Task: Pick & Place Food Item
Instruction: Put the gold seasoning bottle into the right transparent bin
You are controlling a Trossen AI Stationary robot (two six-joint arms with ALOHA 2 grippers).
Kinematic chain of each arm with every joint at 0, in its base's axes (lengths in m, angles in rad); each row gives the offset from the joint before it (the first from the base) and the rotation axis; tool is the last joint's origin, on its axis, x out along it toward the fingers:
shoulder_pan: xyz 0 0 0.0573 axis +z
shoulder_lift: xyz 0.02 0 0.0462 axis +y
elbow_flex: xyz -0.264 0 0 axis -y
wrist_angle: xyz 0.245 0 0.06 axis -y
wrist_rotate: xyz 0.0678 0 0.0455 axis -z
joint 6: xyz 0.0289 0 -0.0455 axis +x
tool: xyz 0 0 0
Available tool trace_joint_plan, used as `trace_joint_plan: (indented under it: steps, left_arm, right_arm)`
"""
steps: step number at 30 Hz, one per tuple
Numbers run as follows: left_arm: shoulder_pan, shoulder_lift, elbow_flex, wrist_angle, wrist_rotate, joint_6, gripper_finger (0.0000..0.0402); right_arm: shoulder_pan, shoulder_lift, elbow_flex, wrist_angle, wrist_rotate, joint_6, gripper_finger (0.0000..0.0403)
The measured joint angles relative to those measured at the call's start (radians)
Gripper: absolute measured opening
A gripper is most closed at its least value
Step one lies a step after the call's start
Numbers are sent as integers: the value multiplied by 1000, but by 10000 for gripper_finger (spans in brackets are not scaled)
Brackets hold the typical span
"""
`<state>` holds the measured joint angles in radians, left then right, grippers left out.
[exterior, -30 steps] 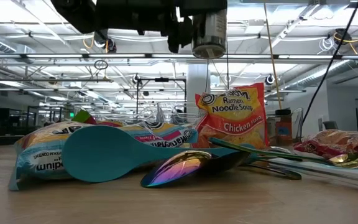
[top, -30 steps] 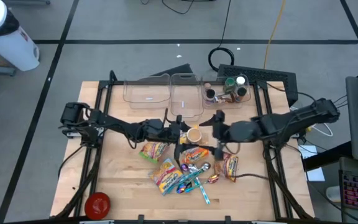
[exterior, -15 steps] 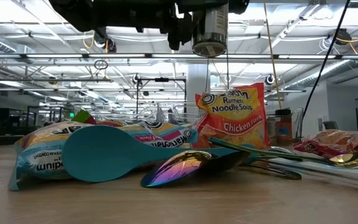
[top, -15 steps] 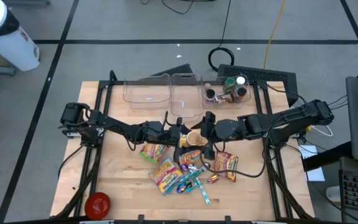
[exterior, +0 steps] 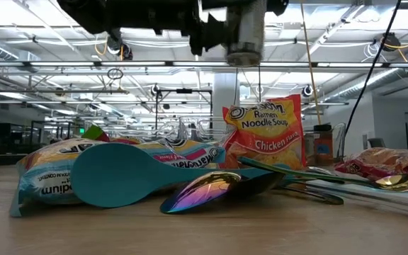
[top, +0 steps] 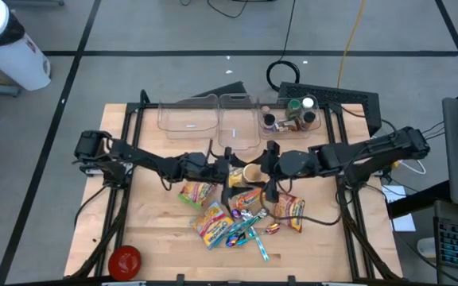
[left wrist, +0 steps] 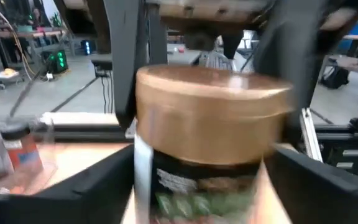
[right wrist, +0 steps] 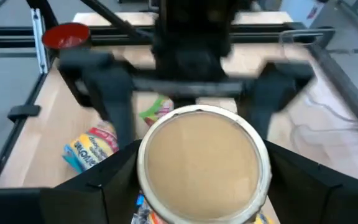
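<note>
A can with a gold lid (top: 250, 171) hangs in the air over the middle of the table, upright between my two grippers. It shows at the top of the low view (exterior: 245, 32). My right gripper (right wrist: 204, 167) comes from the table's right and is shut on the can. My left gripper (left wrist: 204, 183) comes level from the table's left. Its fingers stand open on either side of the can's lower body (left wrist: 210, 186). My right gripper pinches the can's top between its two fingers, at the rim of the gold lid (right wrist: 145, 173). The fingers come from the table's right, slanting a little downward. The can stands upright and is lifted well clear of the table.
Under the can lie several ramen packets (top: 213, 222) with a teal spatula (exterior: 119, 173) and shiny spoons (exterior: 211, 190). Two clear bins (top: 188, 117) and a bin of jars (top: 293, 117) stand at the far edge. A red bowl (top: 124, 260) sits at the near left corner.
My right gripper has moved toward the table's left, up to the can, and now has it between its fingers. In the low view the can has shifted a little sideways and blurs. My left arm has kept still.
</note>
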<state>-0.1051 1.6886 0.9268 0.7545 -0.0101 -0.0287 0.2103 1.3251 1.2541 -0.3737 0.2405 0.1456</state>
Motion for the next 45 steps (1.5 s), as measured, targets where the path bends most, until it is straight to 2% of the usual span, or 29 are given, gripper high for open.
trace_joint_plan:
  steps: [2,3,6,13,17,21,26,35,41,45]
  left_arm:
    - [2,-34,1,-19,-1,0,383]
    - [5,-47,1,-30,0,0,381]
    - [8,-82,1,-94,1,-1,350]
    - [17,-135,1,-185,2,30,294]
    - [18,-134,1,-192,1,27,278]
    - [17,-134,1,-206,2,26,273]
    - [18,-134,1,-205,1,26,283]
    - [18,-134,1,-205,1,24,288]
    - [18,-134,1,-205,1,24,277]
    - [18,-134,1,-205,1,24,274]
  right_arm:
    - [0,-34,0,-14,15,7,270]
    - [0,-49,0,-26,22,16,270]
    - [0,-95,-7,-65,43,36,270]
    - [-28,-175,-8,-116,242,32,270]
    - [-124,-199,-8,-133,256,2,270]
    - [-280,-207,-8,-151,251,1,270]
    - [-469,-204,-50,-90,125,2,270]
    - [-803,-202,-287,117,-5,-30,270]
    - [-937,-195,-404,280,-118,-46,270]
    - [-983,-145,-417,295,-174,-57,270]
